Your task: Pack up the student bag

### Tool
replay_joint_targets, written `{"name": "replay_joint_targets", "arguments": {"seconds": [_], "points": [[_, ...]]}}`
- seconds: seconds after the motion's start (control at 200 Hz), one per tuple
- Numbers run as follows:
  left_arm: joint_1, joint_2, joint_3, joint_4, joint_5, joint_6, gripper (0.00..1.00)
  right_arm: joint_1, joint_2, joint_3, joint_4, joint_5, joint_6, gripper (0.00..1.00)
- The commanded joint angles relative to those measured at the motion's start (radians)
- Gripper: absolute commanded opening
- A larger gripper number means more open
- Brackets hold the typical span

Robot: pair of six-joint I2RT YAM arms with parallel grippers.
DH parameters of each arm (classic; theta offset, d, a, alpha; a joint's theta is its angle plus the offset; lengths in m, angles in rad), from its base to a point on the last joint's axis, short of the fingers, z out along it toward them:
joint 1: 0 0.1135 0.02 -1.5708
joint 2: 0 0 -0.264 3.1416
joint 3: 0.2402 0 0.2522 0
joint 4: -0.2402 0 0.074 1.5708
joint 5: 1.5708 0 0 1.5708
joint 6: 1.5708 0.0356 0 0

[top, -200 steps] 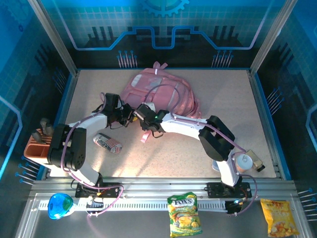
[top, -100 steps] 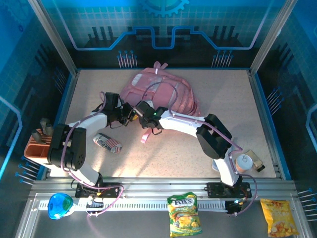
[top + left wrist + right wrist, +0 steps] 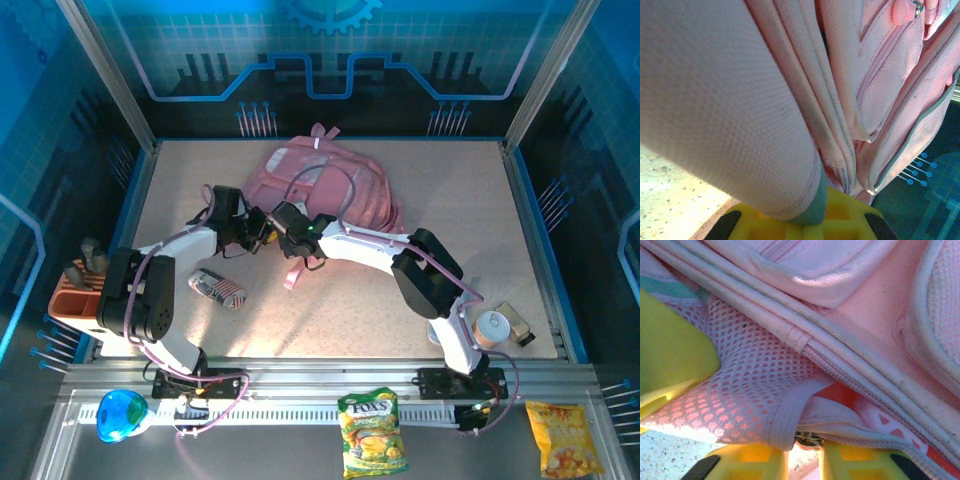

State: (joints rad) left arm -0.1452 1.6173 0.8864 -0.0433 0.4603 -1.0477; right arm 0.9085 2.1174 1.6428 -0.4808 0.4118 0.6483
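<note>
Student bag [image 3: 325, 190] lies flat at the far middle of the surface [image 3: 450, 200], front pockets up, its near-left corner at both claws. Change over the last second: the right arm has shifted only slightly, keeping the right claw [image 3: 283, 222] just beside the left claw [image 3: 262, 232], and its fingers have drawn closer together. Right wrist view: the right claw [image 3: 805, 457] has a narrow gap with the hem of a mesh pocket and a small metal piece in it; cannot tell whether it has bitten yet. Left claw [image 3: 800, 222] has not moved and is pressed together, pinching a fold of the student bag's pink fabric by its grey edge. Judgement: both claws are working one corner to work the bag's zip, and something is already packed inside. The striped pouch [image 3: 218, 290] sits near, apart from the bag.
</note>
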Motion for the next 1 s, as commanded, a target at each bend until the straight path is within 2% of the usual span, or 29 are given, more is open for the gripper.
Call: {"name": "replay_joint_targets", "arguments": {"seconds": [0.0,0.155,0.435,0.57,0.8,0.995], "points": [[-0.014,-0.013,0.039,0.016,0.094,0.003,0.0,-0.02,0.016,0.006,0.047,0.012,0.01,0.17],[-0.006,-0.016,0.038,0.014,0.074,0.004,0.0,-0.021,-0.03,-0.055,0.036,0.047,0.038,0.13],[0.034,-0.017,0.03,0.005,0.051,0.015,0.0,-0.028,-0.201,-0.29,-0.021,0.2,0.133,0.14],[0.045,-0.017,0.026,0.003,0.049,0.023,0.0,-0.055,-0.254,-0.383,-0.03,0.21,0.162,0.15],[0.047,-0.014,0.031,0.005,0.054,0.023,0.0,-0.068,-0.223,-0.335,0.03,0.097,0.055,0.21],[0.047,-0.015,0.034,0.0,0.056,0.026,0.0,-0.07,-0.175,-0.271,0.024,0.082,0.041,0.25]]}}
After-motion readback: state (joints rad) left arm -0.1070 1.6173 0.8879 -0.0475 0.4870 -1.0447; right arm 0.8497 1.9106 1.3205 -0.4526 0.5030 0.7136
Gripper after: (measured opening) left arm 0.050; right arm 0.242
